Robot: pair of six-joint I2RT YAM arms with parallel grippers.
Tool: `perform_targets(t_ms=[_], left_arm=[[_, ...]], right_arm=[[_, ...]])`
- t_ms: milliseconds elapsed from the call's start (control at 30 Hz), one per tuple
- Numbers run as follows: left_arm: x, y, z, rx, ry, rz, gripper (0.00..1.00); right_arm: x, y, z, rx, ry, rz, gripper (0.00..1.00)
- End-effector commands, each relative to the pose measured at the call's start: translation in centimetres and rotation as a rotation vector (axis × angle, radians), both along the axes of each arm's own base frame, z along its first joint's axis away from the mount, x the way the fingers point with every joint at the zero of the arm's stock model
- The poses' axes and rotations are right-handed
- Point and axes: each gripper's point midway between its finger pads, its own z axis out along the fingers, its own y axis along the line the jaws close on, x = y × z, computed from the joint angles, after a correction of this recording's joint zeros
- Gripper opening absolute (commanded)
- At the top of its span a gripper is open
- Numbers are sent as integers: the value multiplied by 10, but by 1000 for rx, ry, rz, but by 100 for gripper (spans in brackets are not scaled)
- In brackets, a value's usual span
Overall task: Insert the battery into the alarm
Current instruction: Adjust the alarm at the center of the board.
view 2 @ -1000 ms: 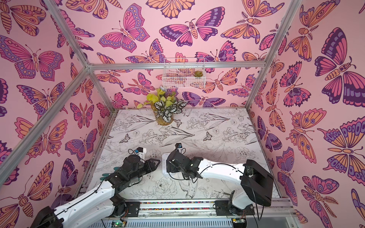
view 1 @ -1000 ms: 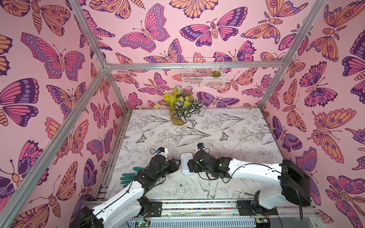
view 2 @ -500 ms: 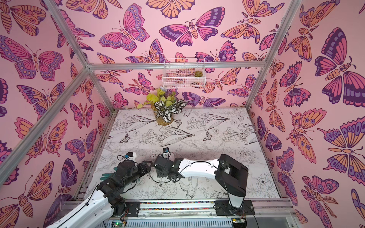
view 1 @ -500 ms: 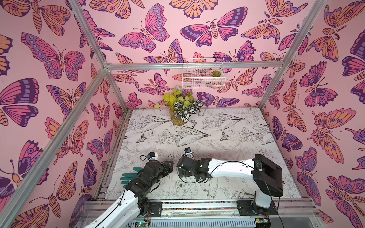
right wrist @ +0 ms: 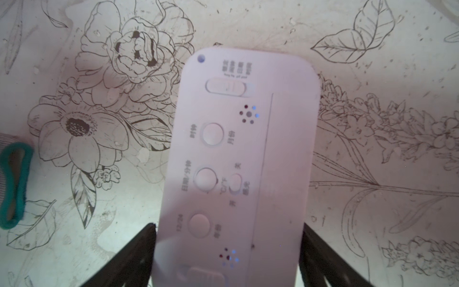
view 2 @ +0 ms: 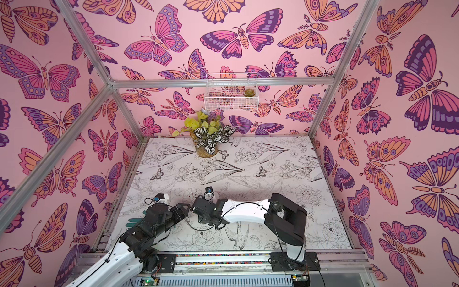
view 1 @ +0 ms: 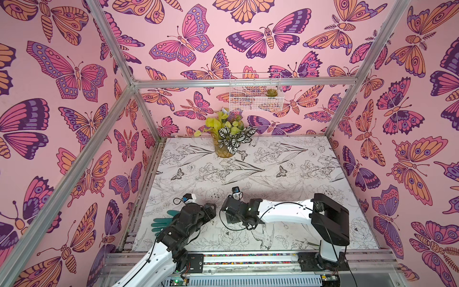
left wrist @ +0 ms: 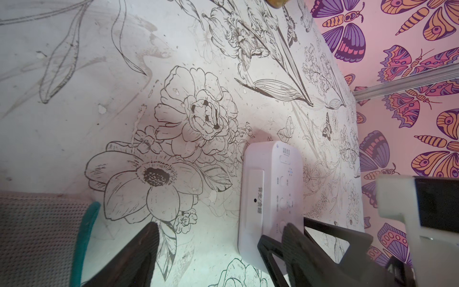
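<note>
The alarm [right wrist: 238,161] is laid back-up on the table [right wrist: 372,62]. Its end is straddled by the fingers of the right gripper [right wrist: 227,225], set against both long edges; whether it is clamped cannot be told. The fingers of the left gripper [left wrist: 221,225] are spread wide, with nothing held.

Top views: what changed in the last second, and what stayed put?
The left gripper pulled back slightly toward the robot's left and stands open beside the alarm. The right gripper slid the same way over the alarm as its arm folded, and now straddles it; grip unclear. The plant and the glove stayed put.
</note>
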Motion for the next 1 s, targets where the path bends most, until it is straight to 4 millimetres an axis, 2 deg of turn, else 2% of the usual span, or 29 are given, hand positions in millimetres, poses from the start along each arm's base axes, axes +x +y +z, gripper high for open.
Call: perform_targets(t_ms=[0, 67, 167, 267, 433, 567, 600, 800, 967], left_arm=[[-3, 5, -7, 9, 23, 20, 80], [-3, 5, -9, 6, 28, 20, 81], [-4, 2, -7, 1, 27, 6, 81], [-4, -3, -2, -7, 15, -26, 81], [-1, -21, 13, -79, -44, -104, 82], [2, -42, 31, -159, -97, -191, 86], [3, -47, 37, -178, -117, -215, 86], [4, -71, 62, -254, -168, -312, 87], [4, -82, 63, -243, -155, -331, 87]], right_arm=[[-2, 4, -7, -1, 13, -9, 84], [-1, 4, -9, -1, 13, -14, 79], [-1, 5, -8, 3, 13, -17, 66], [-1, 4, -1, 30, 5, -19, 59], [-2, 1, 27, 164, -30, -17, 57], [-7, 3, 52, 365, -29, 35, 56], [-9, 3, 66, 429, -31, 51, 56], [-17, -2, 89, 570, -26, 95, 56], [-21, -1, 104, 643, -40, 109, 55]])
